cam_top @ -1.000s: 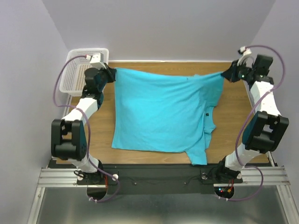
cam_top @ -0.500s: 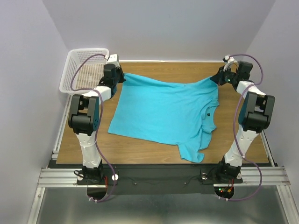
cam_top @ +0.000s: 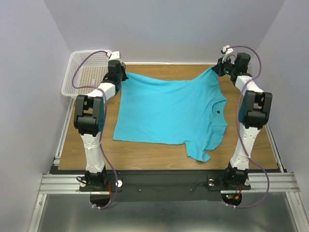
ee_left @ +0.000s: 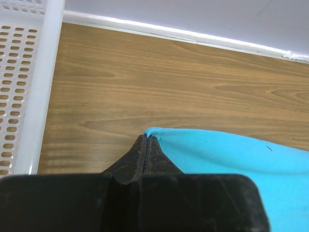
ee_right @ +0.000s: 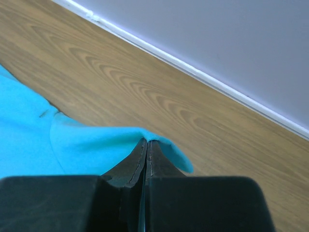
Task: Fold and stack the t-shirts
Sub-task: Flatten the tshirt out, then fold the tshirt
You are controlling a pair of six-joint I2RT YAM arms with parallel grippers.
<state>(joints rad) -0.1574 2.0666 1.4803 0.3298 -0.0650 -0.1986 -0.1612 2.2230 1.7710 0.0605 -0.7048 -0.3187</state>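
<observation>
Overhead view of a wooden bench. At the far left corner sits a white mesh basket. Just beside it, the left fingers are pressed together, pinching the far hem corner of a turquoise shirt. The shirt lies spread sideways across the middle of the bench, hem to the left and neck, with a small dark mark, to the right. One sleeve is crumpled toward the near edge. At the far right, the right fingers are also pressed together, pinching the shirt's far sleeve.

Over the last second both arms have stretched out toward the back wall and dragged the shirt along. The near sleeve, which lay at the near edge, now rests a little further in, and the cloth looks flatter. This reads as laying the shirt out; no fold has been made yet.
</observation>
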